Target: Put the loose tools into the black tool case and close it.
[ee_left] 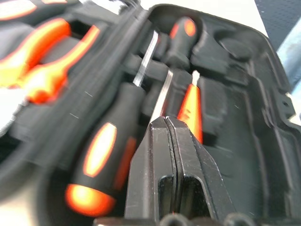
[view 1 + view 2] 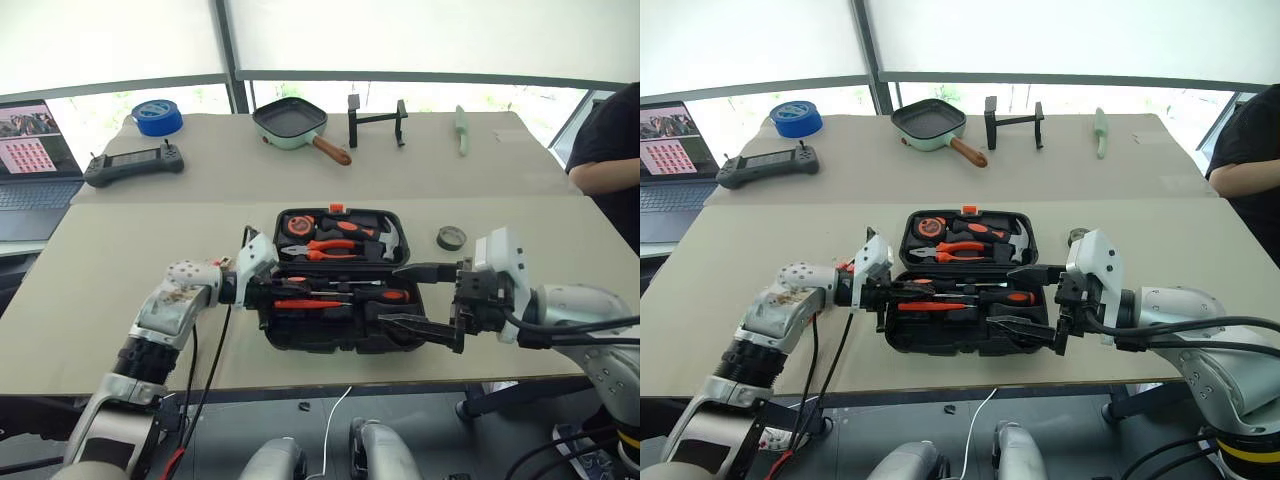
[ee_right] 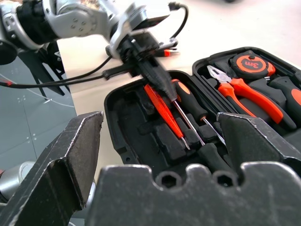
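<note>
The black tool case (image 2: 310, 338) lies open in the middle of the table. Its far half holds a tape measure, pliers and a hammer. In the near half lie two black-and-orange screwdrivers (image 1: 101, 157) (image 1: 182, 35) and a slim orange tester pen (image 1: 190, 110). My left gripper (image 2: 280, 293) reaches in from the case's left end, shut, its tips (image 1: 164, 125) just over a screwdriver shaft beside the pen; I see nothing between them. My right gripper (image 2: 415, 300) hovers open at the case's right end. A small dark tape roll (image 2: 451, 237) sits on the table right of the case.
Along the far table stand a blue tape roll (image 2: 157, 116), a black handheld controller (image 2: 133, 163), a green pan (image 2: 295, 123), a black stand (image 2: 376, 120) and a green tool (image 2: 461, 128). A laptop (image 2: 30, 150) is at the left, a person's arm (image 2: 610, 150) at the right.
</note>
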Robot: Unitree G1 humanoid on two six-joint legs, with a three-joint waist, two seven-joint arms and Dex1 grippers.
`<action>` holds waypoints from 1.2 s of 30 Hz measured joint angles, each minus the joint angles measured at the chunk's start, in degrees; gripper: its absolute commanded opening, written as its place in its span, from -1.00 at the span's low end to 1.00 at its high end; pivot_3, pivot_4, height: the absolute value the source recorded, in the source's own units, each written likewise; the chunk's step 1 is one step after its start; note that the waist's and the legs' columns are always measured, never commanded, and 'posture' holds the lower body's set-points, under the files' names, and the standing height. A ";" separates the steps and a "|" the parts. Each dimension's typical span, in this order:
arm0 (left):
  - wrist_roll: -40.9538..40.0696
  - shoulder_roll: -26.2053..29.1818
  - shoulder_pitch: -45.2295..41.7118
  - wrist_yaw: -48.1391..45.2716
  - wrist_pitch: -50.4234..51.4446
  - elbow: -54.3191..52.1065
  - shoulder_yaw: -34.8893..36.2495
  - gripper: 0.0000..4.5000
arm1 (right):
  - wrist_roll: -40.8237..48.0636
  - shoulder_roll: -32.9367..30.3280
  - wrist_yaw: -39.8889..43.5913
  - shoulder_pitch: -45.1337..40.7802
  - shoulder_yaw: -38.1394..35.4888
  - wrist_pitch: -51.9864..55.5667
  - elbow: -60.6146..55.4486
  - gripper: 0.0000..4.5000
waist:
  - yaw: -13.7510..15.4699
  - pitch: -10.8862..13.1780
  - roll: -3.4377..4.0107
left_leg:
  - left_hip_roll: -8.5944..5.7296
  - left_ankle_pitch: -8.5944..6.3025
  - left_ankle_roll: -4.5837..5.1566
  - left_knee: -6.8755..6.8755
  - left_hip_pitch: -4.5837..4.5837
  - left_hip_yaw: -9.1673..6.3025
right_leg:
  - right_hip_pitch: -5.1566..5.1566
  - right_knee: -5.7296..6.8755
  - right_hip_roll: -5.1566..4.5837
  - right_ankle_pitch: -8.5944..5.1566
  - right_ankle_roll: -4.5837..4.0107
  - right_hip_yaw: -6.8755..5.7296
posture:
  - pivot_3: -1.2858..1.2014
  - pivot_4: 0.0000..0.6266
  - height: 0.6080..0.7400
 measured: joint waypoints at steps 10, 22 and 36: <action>5.73 0.55 1.17 0.71 -17.97 4.70 -2.60 -0.98 | -0.48 0.06 -0.02 0.05 0.69 0.00 0.85 1.00 | 0.22 -0.07 0.05 | 0.02 -0.03 0.04 -0.07 0.50 -0.01 | 0.53 -0.09 -0.01 -0.01 0.01 0.01 | 0.03 -0.52 1.00; -6.42 10.29 11.79 5.71 4.28 -16.24 11.25 -0.66 | 0.23 0.93 1.67 -4.76 2.86 -0.17 1.48 1.00 | -1.07 -0.04 0.03 | 0.07 -0.10 -0.01 -0.14 0.18 0.05 | -0.05 -0.01 0.13 -0.01 0.01 0.06 | 0.03 -0.52 1.00; -8.33 19.16 46.26 13.38 13.85 -22.27 50.04 0.98 | -2.04 4.80 12.64 -15.44 10.82 -2.70 10.18 1.00 | 1.34 -0.01 -0.01 | 0.02 -0.11 -0.09 -0.52 0.42 0.12 | 0.26 -0.10 0.05 -0.05 -0.04 -0.08 | 0.03 -0.52 1.00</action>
